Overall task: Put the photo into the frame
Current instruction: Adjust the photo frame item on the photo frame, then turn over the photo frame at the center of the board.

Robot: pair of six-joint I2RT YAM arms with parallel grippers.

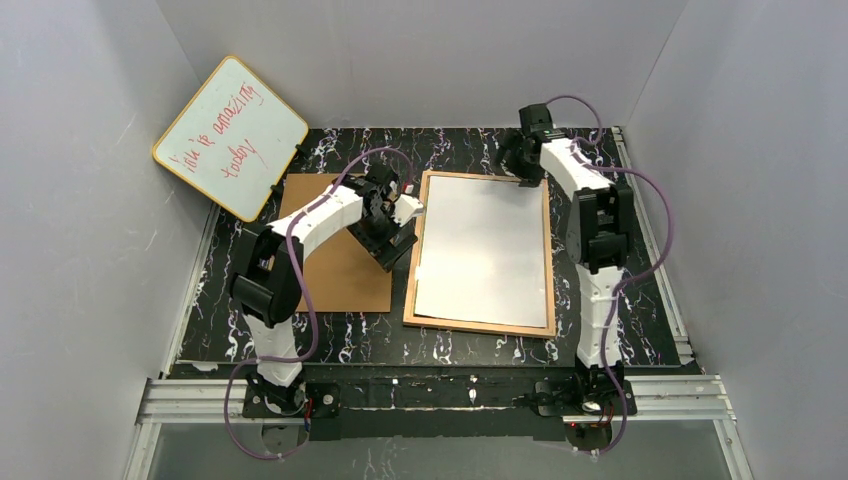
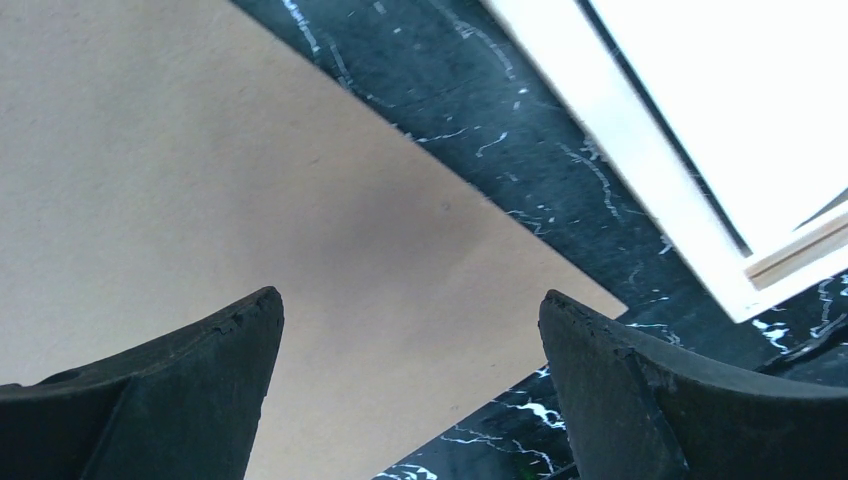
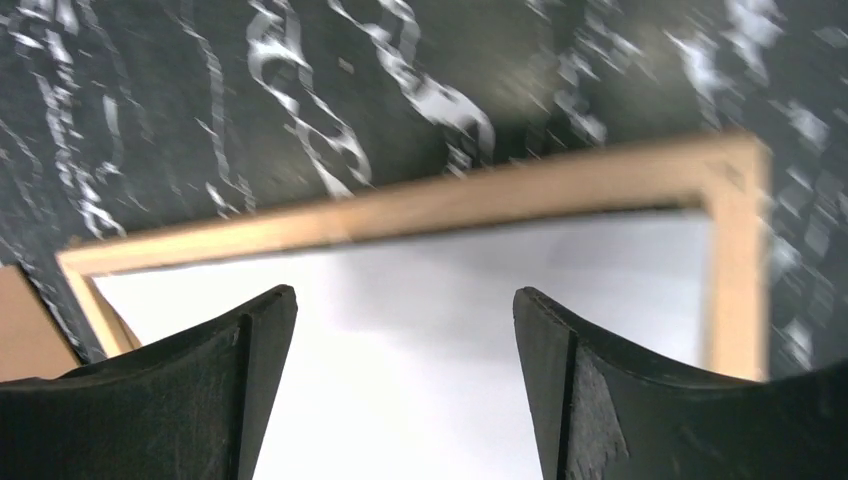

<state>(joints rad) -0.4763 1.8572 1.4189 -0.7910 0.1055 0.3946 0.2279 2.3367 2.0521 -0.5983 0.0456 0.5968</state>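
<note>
The light-wood frame [image 1: 480, 325] lies flat at the table's middle. The photo [image 1: 485, 250] lies inside it with its white back up. My left gripper [image 1: 390, 248] is open and empty, low over the right edge of the brown backing board [image 1: 340, 285], just left of the frame. The left wrist view shows my open gripper [image 2: 410, 310] over the board [image 2: 200, 150], with the frame's rim [image 2: 640, 160] at the right. My right gripper [image 1: 518, 165] is open and empty above the frame's far right corner. The right wrist view shows my open gripper [image 3: 405, 300], the frame's far rim [image 3: 480, 195] and the white sheet [image 3: 600, 270].
A yellow-rimmed whiteboard [image 1: 230, 135] with red writing leans on the left wall at the back. The table top [image 1: 470, 150] is black with white marbling. Grey walls close in the left, back and right. A metal rail [image 1: 450, 385] runs along the near edge.
</note>
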